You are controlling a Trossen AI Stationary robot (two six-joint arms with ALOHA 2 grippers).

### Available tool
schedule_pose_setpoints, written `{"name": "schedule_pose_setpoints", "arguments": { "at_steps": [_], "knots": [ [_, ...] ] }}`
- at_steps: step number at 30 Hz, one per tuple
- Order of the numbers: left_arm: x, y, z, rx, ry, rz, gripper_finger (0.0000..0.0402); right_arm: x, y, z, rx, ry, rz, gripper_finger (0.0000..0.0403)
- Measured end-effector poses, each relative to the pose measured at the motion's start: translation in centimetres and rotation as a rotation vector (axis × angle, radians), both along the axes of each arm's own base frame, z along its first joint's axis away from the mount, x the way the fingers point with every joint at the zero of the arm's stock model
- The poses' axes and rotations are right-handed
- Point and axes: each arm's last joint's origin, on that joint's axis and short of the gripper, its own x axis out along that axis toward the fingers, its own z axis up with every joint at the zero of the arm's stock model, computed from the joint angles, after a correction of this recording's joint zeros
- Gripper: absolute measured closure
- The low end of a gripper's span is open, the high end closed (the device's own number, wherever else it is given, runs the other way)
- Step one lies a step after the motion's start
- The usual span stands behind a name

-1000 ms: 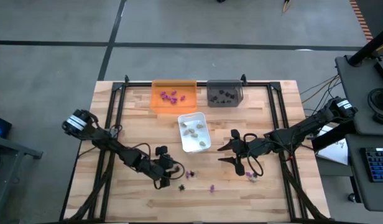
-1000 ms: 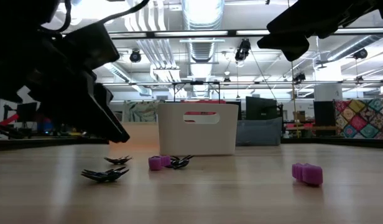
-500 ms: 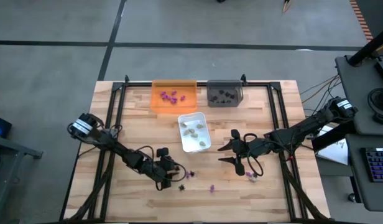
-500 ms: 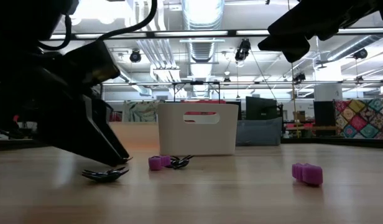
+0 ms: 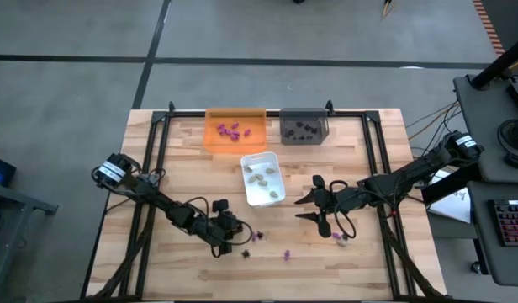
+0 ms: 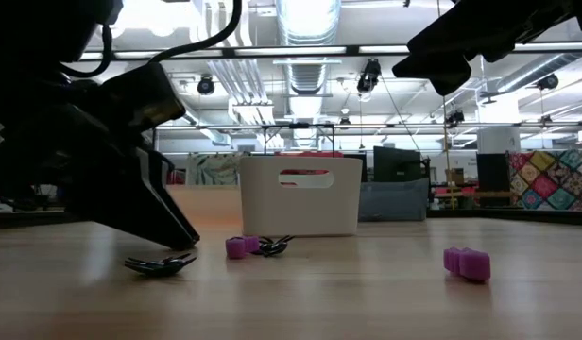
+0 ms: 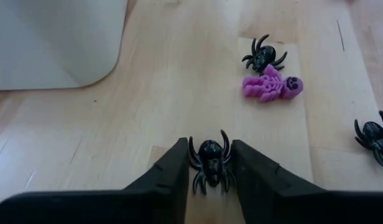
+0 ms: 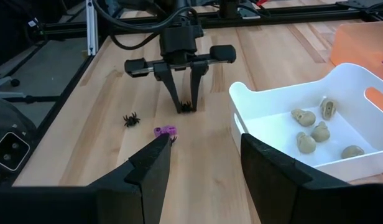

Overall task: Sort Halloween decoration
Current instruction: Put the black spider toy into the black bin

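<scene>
Since a second ago the left gripper (image 7: 209, 163) has lowered to the table and narrowed onto a black spider (image 7: 209, 155), fingers touching its legs. The right gripper (image 8: 201, 163) hovers with fingers apart beside the white tray (image 8: 275, 99).

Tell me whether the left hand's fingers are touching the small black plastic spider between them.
Touching. The left wrist view shows both fingers of the left hand pressed against the black spider's legs, with no gap.

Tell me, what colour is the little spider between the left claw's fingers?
Black spider, clearest in the left wrist view.
</scene>
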Motion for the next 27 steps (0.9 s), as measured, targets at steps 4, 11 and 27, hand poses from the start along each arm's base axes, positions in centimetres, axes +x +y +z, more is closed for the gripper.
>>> {"name": "schedule_pose_setpoints", "arguments": {
  "at_steps": [4, 11, 27],
  "knots": [
    [0.0, 0.0, 0.2, -0.005, -0.002, -0.009, 0.0322, 0.0, 0.0, 0.0, 0.000, 0.000, 0.000, 0.0220],
    [-0.2, 0.0, 1.8, -0.018, -0.025, -0.048, 0.0323, 0.0, 0.0, 0.0, 0.000, 0.000, 0.000, 0.0220],
    [1.0, 0.9, 10.7, 0.005, -0.298, -0.077, 0.0324, -0.6, 0.0, 1.1, -0.003, -0.043, 0.107, 0.0220]
  ]
}}
